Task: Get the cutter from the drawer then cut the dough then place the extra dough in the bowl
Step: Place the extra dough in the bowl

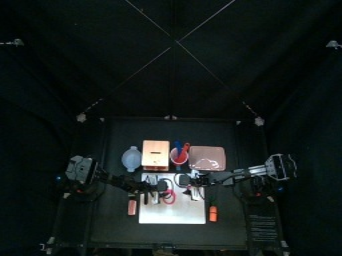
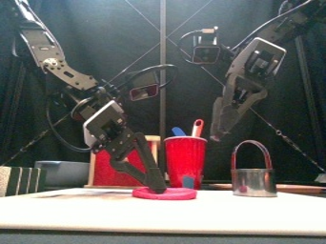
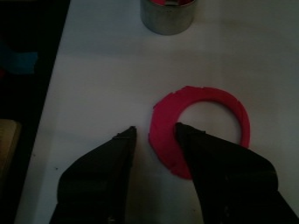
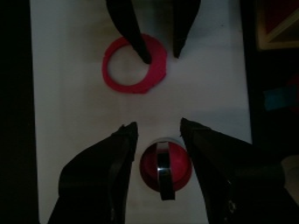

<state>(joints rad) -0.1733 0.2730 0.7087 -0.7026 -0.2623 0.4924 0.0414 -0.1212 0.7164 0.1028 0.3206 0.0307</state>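
Observation:
A red dough ring [image 3: 208, 121] lies flat on the white cutting board [image 3: 93, 79]. My left gripper [image 3: 156, 131] is down at the ring's near rim, open, with the rim between its jaws; the front view shows its tips at the ring [image 2: 166, 193]. The metal cutter [image 2: 254, 172] stands upright on the board to the right, wire handle up. From above, the cutter [image 4: 162, 166] shows red inside. My right gripper [image 4: 158, 127] hangs open above it, holding nothing, and in the front view this gripper [image 2: 223, 122] is well clear of the handle.
Behind the board stand the red cup [image 2: 186, 162] with a blue and a red knife, the wooden box [image 2: 117, 162] with its red drawer front, and the blue-grey bowl [image 2: 57, 173] at the left. A pink tray [image 1: 209, 158] lies at the back right.

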